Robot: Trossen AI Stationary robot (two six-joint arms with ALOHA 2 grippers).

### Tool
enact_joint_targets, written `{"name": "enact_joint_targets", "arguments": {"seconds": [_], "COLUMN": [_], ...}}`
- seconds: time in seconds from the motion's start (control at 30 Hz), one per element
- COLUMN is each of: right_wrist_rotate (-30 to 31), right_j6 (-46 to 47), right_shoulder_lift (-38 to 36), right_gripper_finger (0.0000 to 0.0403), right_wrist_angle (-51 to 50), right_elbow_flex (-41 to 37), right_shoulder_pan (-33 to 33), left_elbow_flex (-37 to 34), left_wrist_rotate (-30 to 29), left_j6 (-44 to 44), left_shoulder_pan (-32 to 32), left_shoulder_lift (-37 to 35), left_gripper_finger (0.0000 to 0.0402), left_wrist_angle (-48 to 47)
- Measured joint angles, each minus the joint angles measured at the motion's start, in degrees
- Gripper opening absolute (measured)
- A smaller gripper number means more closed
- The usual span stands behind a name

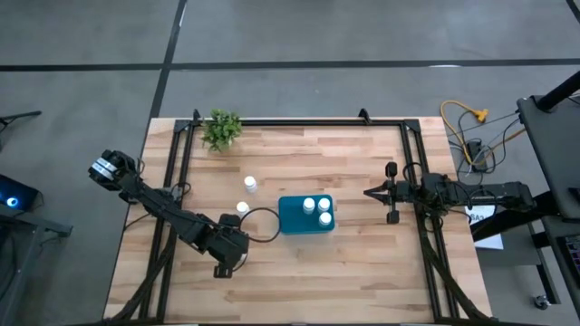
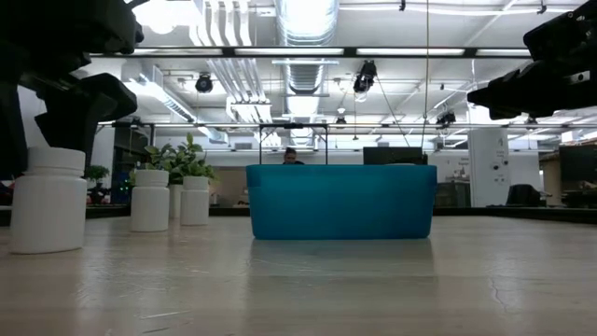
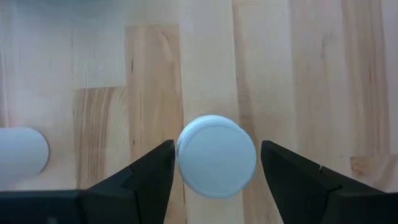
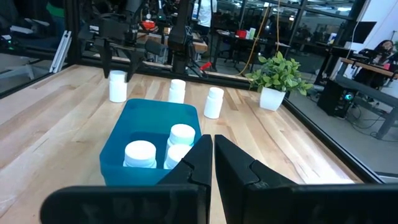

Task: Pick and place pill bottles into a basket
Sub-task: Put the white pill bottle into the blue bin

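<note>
Directly below the left gripper [image 3: 214, 171], a pill bottle [image 3: 216, 156] stands between its open fingers [image 3: 152, 171], which flank the white cap without touching it. That bottle sits on the wooden table [image 1: 362, 272] just beside the teal basket [image 1: 292, 217], on the side away from the right arm. Two more bottles [image 4: 176, 91] stand near the basket on the plant's [image 1: 222, 129] side. Three bottles [image 1: 317, 210] lie inside the basket. Well apart from the basket, the right gripper [image 4: 213, 158] hangs with fingers pressed together, holding nothing.
</note>
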Motion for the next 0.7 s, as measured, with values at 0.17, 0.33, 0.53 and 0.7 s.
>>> {"name": "enact_joint_targets", "arguments": {"seconds": [0.17,0.33,0.53,0.7], "right_wrist_rotate": [0.0,0.0,0.0,0.0], "right_j6": [0.0,0.0,0.0,0.0], "right_shoulder_lift": [0.0,0.0,0.0,0.0], "right_gripper_finger": [0.0008,0.0008,0.0008,0.0008], "right_wrist_angle": [0.0,0.0,0.0,0.0], "right_elbow_flex": [0.0,0.0,0.0,0.0], "right_shoulder_pan": [0.0,0.0,0.0,0.0], "left_elbow_flex": [0.0,0.0,0.0,0.0], "left_wrist_rotate": [-1.8,-2.1,-2.1,-2.0], "left_j6": [0.0,0.0,0.0,0.0], "left_shoulder_pan": [0.0,0.0,0.0,0.0], "left_shoulder_lift": [0.0,0.0,0.0,0.0], "left_gripper_finger": [0.0221,0.0206,0.0145,0.0145], "left_wrist_angle": [0.1,0.1,0.1,0.1]}}
